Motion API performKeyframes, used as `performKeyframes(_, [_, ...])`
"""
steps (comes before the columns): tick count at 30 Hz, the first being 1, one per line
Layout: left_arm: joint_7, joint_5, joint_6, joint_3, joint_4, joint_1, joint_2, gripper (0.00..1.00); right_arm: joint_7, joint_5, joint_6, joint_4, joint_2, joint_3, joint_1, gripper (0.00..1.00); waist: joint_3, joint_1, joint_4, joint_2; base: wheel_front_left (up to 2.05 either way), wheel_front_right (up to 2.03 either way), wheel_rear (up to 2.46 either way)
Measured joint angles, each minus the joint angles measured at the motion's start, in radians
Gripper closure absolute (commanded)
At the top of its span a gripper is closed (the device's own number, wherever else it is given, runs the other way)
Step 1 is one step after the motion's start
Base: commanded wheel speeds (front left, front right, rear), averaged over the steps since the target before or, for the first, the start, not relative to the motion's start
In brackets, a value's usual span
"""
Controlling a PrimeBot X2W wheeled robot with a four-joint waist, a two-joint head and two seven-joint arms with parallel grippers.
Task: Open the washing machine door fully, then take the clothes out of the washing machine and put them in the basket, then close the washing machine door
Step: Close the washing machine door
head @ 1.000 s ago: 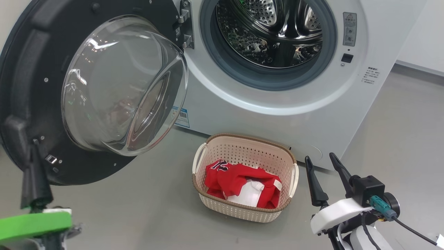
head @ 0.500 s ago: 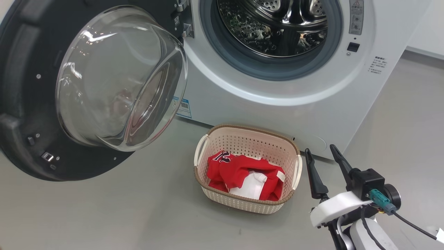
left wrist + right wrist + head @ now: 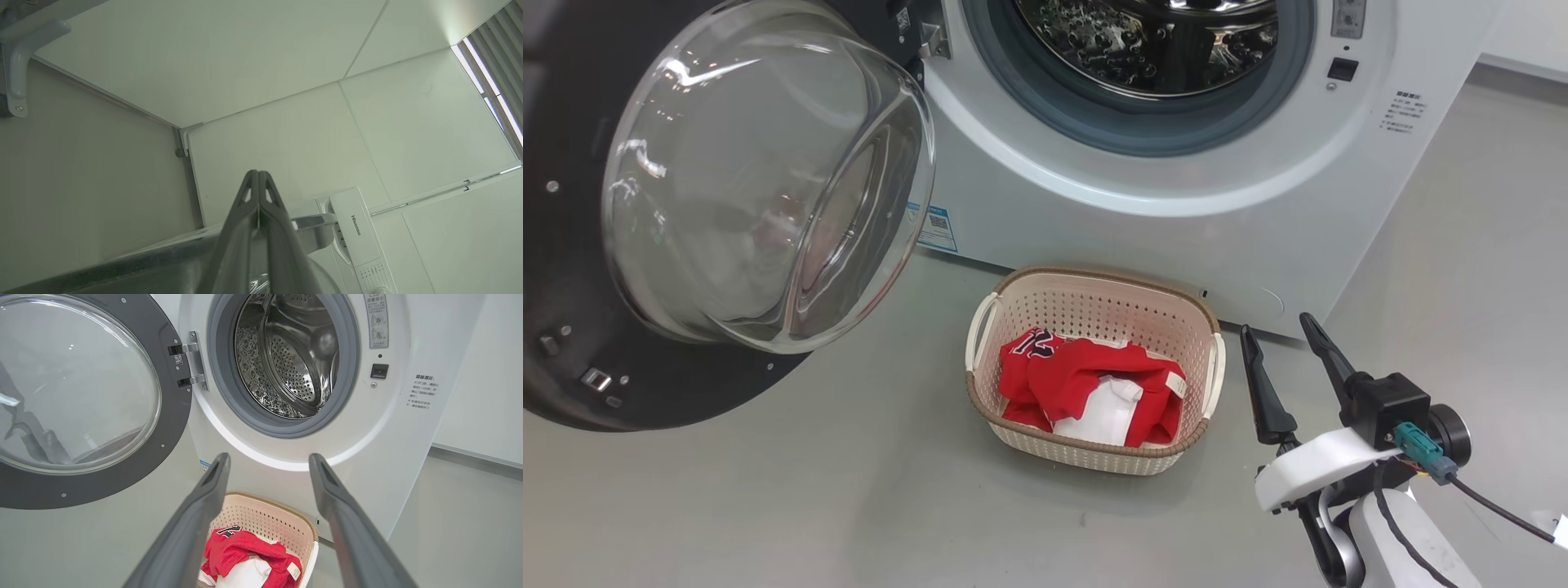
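Door (image 3: 727, 188): swung wide open, left of the washing machine (image 3: 1143, 237).
Clothes (image 3: 1086, 388): red and white, heaped in the basket (image 3: 1094, 278).
Basket: on the floor (image 3: 849, 506), near the machine's front.
Left claw (image 3: 258, 175): fingers pressed together, empty.
Right claw (image 3: 1276, 325): wide, empty, just right of the basket.

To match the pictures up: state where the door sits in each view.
Head view: door at the left, swung open.
Left wrist view: door, its dark rim along the bottom edge.
Right wrist view: door at the upper left.
Shared landmark: the white machine, right of the door in each.
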Motion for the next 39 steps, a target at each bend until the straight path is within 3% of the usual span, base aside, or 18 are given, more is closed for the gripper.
performKeyframes(9, [0.136,-0.039,0.005,-0.049,0.095,-0.006,0.055,1.0,0.0,-0.007,0.009,0.005,-0.006,0.002,-0.019,0.0,0.031,0.0,-0.035,0.0,0.0,0.0,0.0])
performKeyframes(22, [0.22,-0.046,0.003,-0.089,0.181,-0.041,0.089,1.0,0.0,-0.007,0.009,0.011,-0.017,-0.012,-0.023,0.0,0.042,0.0,-0.048,0.0,0.0,0.0,0.0])
performKeyframes(39, [0.314,-0.062,-0.061,-0.126,0.227,-0.07,0.115,1.0,0.0,-0.007,0.01,0.016,-0.018,-0.018,-0.034,0.0,0.055,0.0,-0.045,0.0,0.0,0.0,0.0])
